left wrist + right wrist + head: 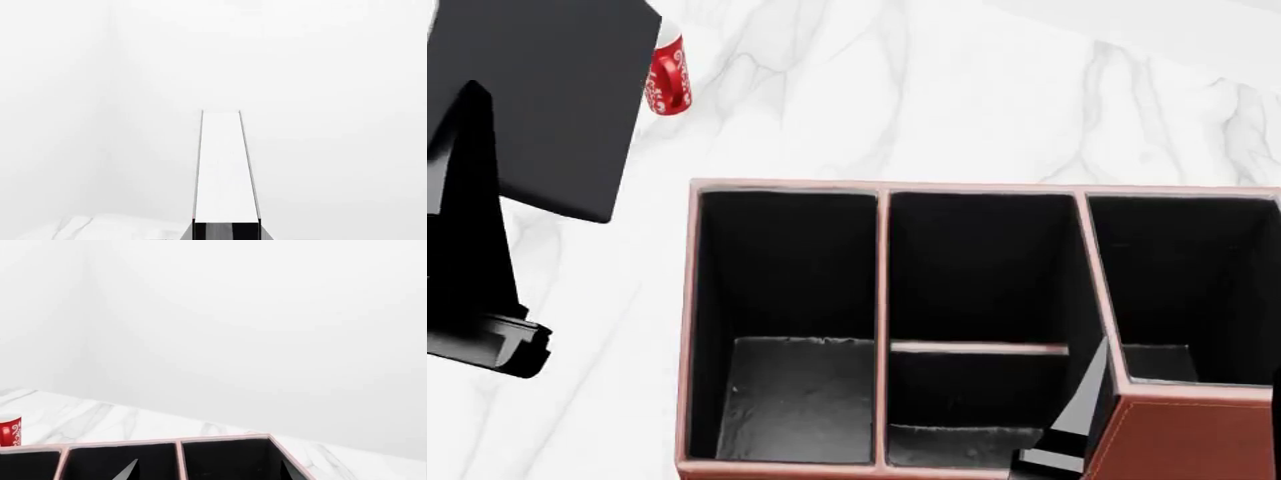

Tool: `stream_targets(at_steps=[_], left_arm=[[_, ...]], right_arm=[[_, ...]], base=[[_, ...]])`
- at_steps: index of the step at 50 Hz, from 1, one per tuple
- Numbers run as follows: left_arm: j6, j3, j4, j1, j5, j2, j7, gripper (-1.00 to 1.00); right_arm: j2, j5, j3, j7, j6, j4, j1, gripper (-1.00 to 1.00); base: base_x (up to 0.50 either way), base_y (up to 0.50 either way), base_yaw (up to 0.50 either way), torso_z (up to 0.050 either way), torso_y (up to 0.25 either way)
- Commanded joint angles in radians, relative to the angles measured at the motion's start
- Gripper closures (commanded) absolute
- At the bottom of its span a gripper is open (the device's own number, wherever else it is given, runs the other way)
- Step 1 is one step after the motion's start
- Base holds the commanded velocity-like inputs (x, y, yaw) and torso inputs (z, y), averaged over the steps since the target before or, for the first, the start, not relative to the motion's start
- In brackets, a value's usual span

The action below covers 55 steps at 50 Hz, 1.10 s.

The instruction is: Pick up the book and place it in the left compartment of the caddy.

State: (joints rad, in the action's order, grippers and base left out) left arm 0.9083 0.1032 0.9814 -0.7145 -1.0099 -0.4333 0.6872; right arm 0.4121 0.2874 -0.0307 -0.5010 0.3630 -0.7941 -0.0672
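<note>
The black book (547, 90) hangs in the air to the left of and beyond the caddy (1188, 440), a reddish-brown box with pale pink rims and black lining. My left gripper (227, 233) is shut on the book. In the left wrist view the book's white page edge (225, 165) runs away from the jaws. The left compartment (787, 330) is wide, deep and open, with nothing in it. My right gripper (207, 472) is open and hovers over the caddy's right side. One of its fingers (1078, 410) shows in the head view over the middle bay.
A red mug (669, 75) stands on the white marble table (961, 90) beyond the caddy, partly hidden by the book; it also shows in the right wrist view (8, 430). The middle bay (981, 300) has a low crossbar. A third bay (1181, 290) lies at the right.
</note>
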Motion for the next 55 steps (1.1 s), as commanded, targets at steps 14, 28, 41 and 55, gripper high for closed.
stream_targets(at_steps=[14,28,41,55], left_arm=[[-0.098,0.175,0.062,-0.037,-0.104,-0.028,0.171,1.0],[-0.147,0.284,0.05,-0.008,-0.035,-0.024,0.175,1.0],[-0.177,0.429,0.027,0.065,0.136,0.011,0.158,1.0],[-0.171,0.532,-0.054,0.142,0.208,0.078,0.21,1.0]], right_arm=[[0.011,-0.001,-0.007,-0.009,0.012,-0.005,0.003,-1.0],[0.013,0.002,-0.008,-0.012,0.011,-0.004,0.006,-1.0],[0.016,0.004,-0.007,-0.018,0.013,-0.01,0.003,-1.0],[0.018,0.008,-0.008,-0.018,0.004,-0.003,0.002,-1.0]], base=[[0.0,0.0,0.0,0.0,0.001],[0.0,0.0,0.0,0.001,0.001],[0.0,0.0,0.0,0.0,0.001],[0.0,0.0,0.0,0.0,0.001]])
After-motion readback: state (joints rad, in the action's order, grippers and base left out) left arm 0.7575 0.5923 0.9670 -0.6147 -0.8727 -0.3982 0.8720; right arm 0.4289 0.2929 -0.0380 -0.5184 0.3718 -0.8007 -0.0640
